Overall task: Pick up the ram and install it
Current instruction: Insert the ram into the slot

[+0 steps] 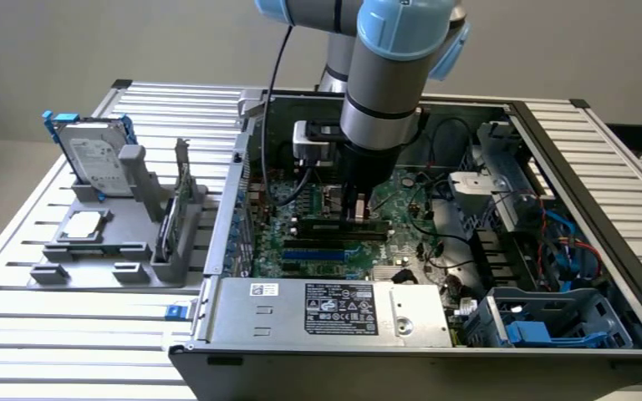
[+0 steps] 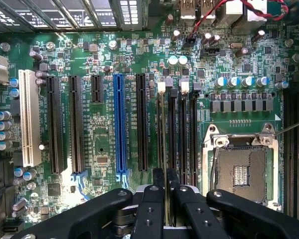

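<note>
Apparently the pincer (image 2: 165, 175) is closed on the ram (image 2: 163, 130), which stands on edge between its fingers, directly under it along the black memory slots (image 2: 182, 137), so the picking is done, but full seating I cannot confirm.

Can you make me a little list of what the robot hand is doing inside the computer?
gripper: shut on the ram
ram: held edge-on, lined up along a black memory slot
seated: cannot tell
motherboard: green, inside the open computer case
hard drive: upright in the grey holder, exterior view's left
</note>
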`<state>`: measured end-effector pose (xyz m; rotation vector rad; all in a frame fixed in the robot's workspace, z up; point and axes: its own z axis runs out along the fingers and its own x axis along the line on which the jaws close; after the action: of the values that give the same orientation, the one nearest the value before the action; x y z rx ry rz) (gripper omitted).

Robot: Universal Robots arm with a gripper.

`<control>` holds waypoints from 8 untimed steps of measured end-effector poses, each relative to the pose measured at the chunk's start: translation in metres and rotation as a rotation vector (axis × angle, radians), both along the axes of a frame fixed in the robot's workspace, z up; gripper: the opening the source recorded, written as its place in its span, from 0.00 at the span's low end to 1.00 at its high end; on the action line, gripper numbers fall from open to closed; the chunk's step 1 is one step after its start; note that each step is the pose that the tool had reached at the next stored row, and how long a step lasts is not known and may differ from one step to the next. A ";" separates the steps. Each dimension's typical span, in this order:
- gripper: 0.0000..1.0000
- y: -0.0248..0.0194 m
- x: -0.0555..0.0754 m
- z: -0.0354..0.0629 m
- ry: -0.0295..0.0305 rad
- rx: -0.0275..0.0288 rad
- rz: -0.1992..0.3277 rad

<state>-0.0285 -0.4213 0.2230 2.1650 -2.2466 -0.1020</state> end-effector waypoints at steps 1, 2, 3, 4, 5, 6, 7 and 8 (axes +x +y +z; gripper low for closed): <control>0.15 0.0000 0.000 0.0000 0.0000 0.0000 -0.001; 0.15 0.0000 0.000 0.0000 0.0000 0.0000 -0.001; 0.15 0.0000 0.000 0.0000 0.0001 -0.0001 -0.002; 0.15 0.0000 0.000 0.0000 0.0001 -0.0001 -0.003; 0.15 0.0000 0.000 0.0000 0.0001 -0.0001 -0.003; 0.15 0.0000 0.000 -0.0001 0.0001 0.0000 -0.003; 0.15 -0.0001 0.000 -0.0002 0.0001 -0.0002 -0.004; 0.15 0.0000 0.000 -0.0004 0.0001 0.0000 -0.004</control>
<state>-0.0285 -0.4213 0.2226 2.1609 -2.2506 -0.1021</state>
